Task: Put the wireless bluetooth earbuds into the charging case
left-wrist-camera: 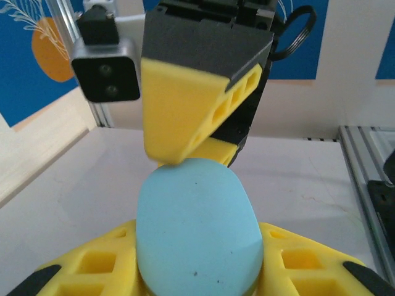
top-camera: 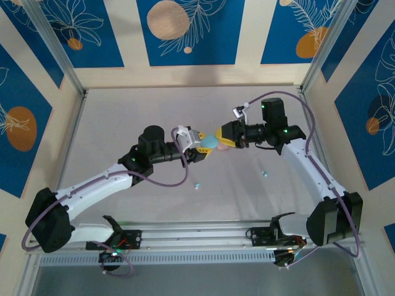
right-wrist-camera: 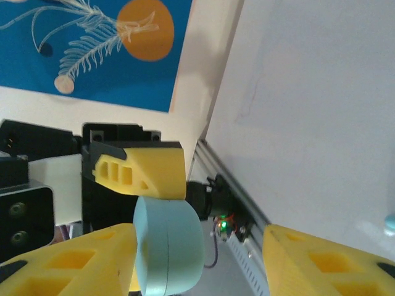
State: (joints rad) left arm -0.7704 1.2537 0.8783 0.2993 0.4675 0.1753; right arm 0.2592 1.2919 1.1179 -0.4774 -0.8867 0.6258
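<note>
Fingers of my left gripper (top-camera: 202, 150) are clamped on the light blue case (left-wrist-camera: 194, 228) from both sides, holding it up off the table (top-camera: 117, 123). My right gripper (top-camera: 222, 140) meets it from three o'clock, jaws parted wide, gripping nothing; one pad sits just beside the case, the other well off it. On the table, a blue earbud (top-camera: 197, 185) lies at six o'clock from the case, and a second earbud (top-camera: 265, 174) at four o'clock.
</note>
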